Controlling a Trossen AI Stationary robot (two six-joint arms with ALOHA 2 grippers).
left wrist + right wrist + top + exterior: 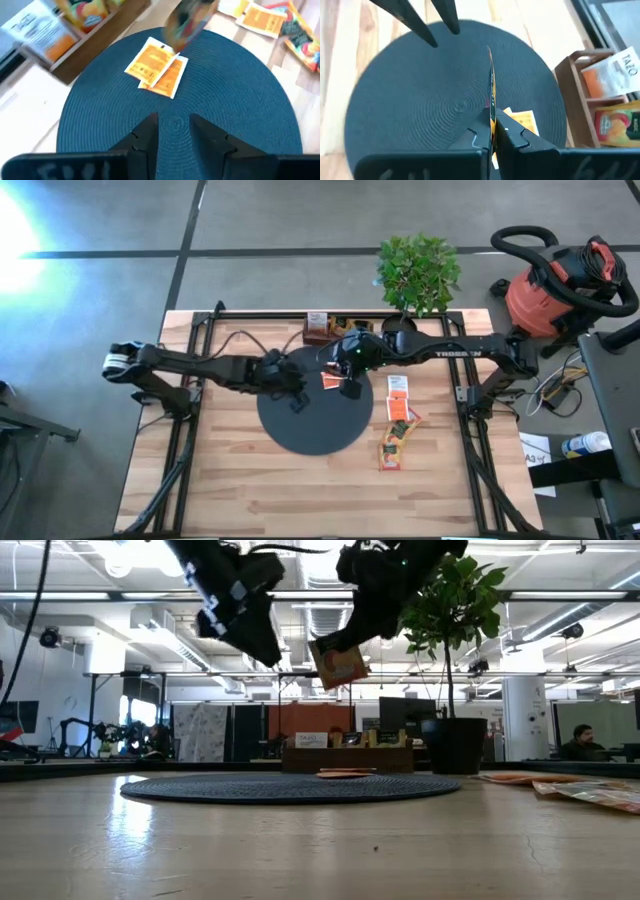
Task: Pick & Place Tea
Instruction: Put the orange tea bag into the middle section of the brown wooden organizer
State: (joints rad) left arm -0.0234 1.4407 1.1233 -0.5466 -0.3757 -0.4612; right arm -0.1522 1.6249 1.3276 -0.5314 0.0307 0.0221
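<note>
Because our right gripper (491, 131) pinches an orange sachet (339, 662) edge-on above the black mat (300, 430), it hangs clear for placing; two sachets (157, 71) already lie at the mat's one o'clock, while our left gripper (172, 131) hovers partly spread, empty.

open desk (250, 490) along the near side, free of objects. over the round mat (300, 430), both arms meeting, left end effector (297, 402) beside right end effector (350, 388). behind: wooden box (330, 328) and potted plant (418, 275). loose sachets (398, 425) right of the mat.
</note>
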